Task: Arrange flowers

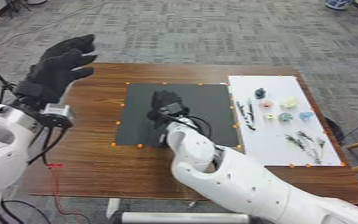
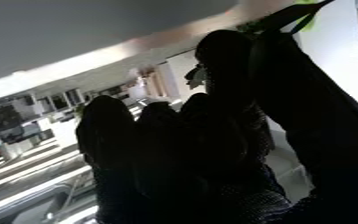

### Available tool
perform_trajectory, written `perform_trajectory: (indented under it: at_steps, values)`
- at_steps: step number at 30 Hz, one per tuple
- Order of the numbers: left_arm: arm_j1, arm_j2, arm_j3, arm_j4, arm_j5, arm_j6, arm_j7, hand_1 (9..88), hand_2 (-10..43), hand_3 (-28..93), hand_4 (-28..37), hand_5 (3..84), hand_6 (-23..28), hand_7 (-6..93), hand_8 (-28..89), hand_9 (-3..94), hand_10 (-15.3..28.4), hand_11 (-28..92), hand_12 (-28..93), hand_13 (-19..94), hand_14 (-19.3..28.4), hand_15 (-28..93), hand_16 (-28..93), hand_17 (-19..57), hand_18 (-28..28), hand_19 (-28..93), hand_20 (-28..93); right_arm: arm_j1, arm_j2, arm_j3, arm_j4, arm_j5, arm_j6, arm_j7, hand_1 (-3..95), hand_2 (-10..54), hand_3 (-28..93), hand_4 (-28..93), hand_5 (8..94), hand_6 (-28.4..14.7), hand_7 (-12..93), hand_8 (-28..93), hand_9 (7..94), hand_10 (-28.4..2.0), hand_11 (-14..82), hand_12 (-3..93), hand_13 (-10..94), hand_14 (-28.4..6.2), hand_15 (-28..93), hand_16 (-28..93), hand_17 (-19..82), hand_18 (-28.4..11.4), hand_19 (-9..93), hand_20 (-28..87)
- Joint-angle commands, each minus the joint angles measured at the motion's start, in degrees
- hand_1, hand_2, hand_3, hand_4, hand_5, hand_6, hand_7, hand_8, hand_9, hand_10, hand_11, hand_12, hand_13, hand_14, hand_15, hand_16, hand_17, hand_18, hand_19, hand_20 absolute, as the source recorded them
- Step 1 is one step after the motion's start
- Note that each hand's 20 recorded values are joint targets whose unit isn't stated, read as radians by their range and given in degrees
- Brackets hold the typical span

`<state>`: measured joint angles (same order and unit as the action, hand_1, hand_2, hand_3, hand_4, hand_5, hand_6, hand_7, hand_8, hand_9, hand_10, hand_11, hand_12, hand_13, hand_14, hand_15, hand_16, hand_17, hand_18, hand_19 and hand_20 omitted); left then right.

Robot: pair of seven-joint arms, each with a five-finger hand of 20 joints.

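On white mat [image 1: 260,150] — flowers [image 1: 289,102], right of fingers [image 1: 166,96]

Mat [image 1: 211,100] is coloured plain charcoal, edged with orange dots [image 1: 140,146]. Table [image 1: 87,150] around mat: finished in brown wood grain. Sheet [image 1: 246,159] right of mat is coloured plain white. Right of mat, small blooms are coloured pink [image 1: 267,104], pale yellow [image 1: 289,102], teal [image 1: 286,117], light blue [image 1: 306,115]; sprigs [image 1: 310,145], grey-green. Floor [image 1: 193,37] beyond mat is patterned in mottled grey blocks. Left hand [image 1: 58,67], left of mat, and right hand [image 1: 167,111], over mat: both gloved in black.
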<state>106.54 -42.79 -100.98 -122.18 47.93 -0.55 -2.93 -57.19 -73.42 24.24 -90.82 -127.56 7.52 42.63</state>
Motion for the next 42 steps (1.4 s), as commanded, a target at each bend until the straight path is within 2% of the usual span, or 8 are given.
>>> perform_trajectory:
  at_steps: [1, 4, 9, 22, 28, 32, 39, 42]
  values:
    - [-1.31, -0.24, 1.28, 0.42, -0.54, -1.24, -0.11, 27.0, -3.7, 64, -23.0, 21.4, 1.8, 19.5, -9, 14.6, 8.7, 20, 20, 6, 11.7, 42, -4, -11.3, 19.9, 40, 11, -1.39, -3.29, -1.25, 3.48, -1.1, 0.92, -0.09, 41.4, -9.5, 83, -13, 77.5, -0.7, 51, 27, 78.4, -9.4, 71.2, 61.3, 75, -10.4, 86, 51, 49, -22.4, 93, 66]
    - [-2.96, -0.36, 3.09, 1.16, -0.87, -1.84, -0.78, 26.9, -3.7, 64, -22.9, 21.2, 1.8, 19.2, -9, 14.4, 8.7, 19, 20, 6, 11.6, 41, -3, -11.3, 20.0, 40, 11, -0.62, -4.16, -2.11, 4.44, -0.39, 1.53, 1.13, 41.5, -9.5, 83, -13, 77.6, -0.8, 51, 27, 78.4, -9.4, 71.1, 61.3, 75, -10.2, 86, 51, 50, -22.4, 93, 66]
    - [-3.16, -0.38, 3.72, 1.38, -0.9, -1.64, -0.59, 26.9, -3.6, 64, -22.8, 21.0, 1.8, 19.2, -9, 14.2, 8.6, 19, 20, 6, 11.5, 41, -3, -11.4, 20.2, 40, 12, 0.65, -4.56, -3.84, 4.95, -0.25, 2.65, 0.0, 41.7, -9.5, 83, -14, 77.5, -0.8, 51, 27, 78.4, -9.4, 71.2, 61.1, 75, -10.2, 86, 51, 50, -22.4, 93, 66]
    - [-8.51, -0.51, 8.66, 3.73, -1.17, -3.93, -1.79, 26.8, -4.1, 65, -24.0, 21.1, 1.7, 19.9, -10, 14.3, 8.3, 20, 21, 6, 11.2, 41, -2, -11.6, 20.8, 41, 12, 1.07, -7.71, -4.89, 6.85, 0.58, 2.42, 2.66, 41.8, -9.5, 83, -14, 77.8, -0.5, 50, 27, 78.5, -9.3, 70.9, 61.2, 75, -10.2, 85, 51, 50, -22.6, 93, 66]
    - [-8.62, -0.75, 8.76, 3.9, -1.18, -4.02, -1.85, 26.7, -4.2, 65, -24.2, 21.0, 1.6, 20.0, -10, 14.0, 8.0, 21, 21, 6, 10.6, 41, -2, -11.5, 20.7, 41, 12, -0.07, -8.86, -4.5, 7.17, 0.51, 0.8, 2.01, 41.6, -9.5, 83, -14, 78.1, -0.4, 50, 27, 78.8, -9.2, 70.6, 61.1, 75, -10.1, 85, 51, 50, -22.4, 93, 66]
    - [-9.74, -1.0, 9.72, 4.34, -0.99, -4.54, -1.75, 27.1, -4.2, 65, -24.8, 21.7, 1.8, 20.5, -10, 14.6, 8.6, 22, 21, 7, 11.2, 43, -2, -11.3, 20.5, 41, 12, -0.38, -9.14, -4.87, 8.3, 0.07, 0.39, 2.11, 41.5, -9.5, 83, -15, 78.3, -0.3, 49, 27, 79.0, -9.1, 70.3, 61.3, 75, -10.2, 85, 51, 50, -22.5, 93, 66]
    - [-9.13, -1.68, 9.46, 4.01, -1.01, -4.66, -1.46, 27.7, -4.5, 65, -26.6, 23.0, 2.5, 21.6, -10, 16.2, 9.6, 23, 21, 7, 12.9, 47, -3, -11.4, 21.4, 43, 11, -1.19, -9.06, -4.66, 9.63, -1.12, -0.39, 2.61, 40.9, -9.5, 83, -16, 79.1, 0.5, 48, 27, 79.6, -8.7, 69.5, 61.8, 76, -10.1, 85, 51, 51, -22.6, 93, 66]
    - [-9.71, -1.73, 9.78, 4.29, -1.05, -5.03, -1.51, 27.6, -4.5, 66, -26.8, 23.1, 2.5, 21.5, -10, 16.2, 9.6, 23, 21, 7, 12.9, 46, -3, -11.5, 21.4, 43, 11, -0.75, -8.85, -4.82, 10.36, -0.7, -0.45, 3.61, 40.7, -9.5, 84, -16, 79.2, 0.4, 48, 28, 79.8, -8.7, 69.2, 62.0, 76, -10.0, 85, 51, 51, -22.6, 93, 66]
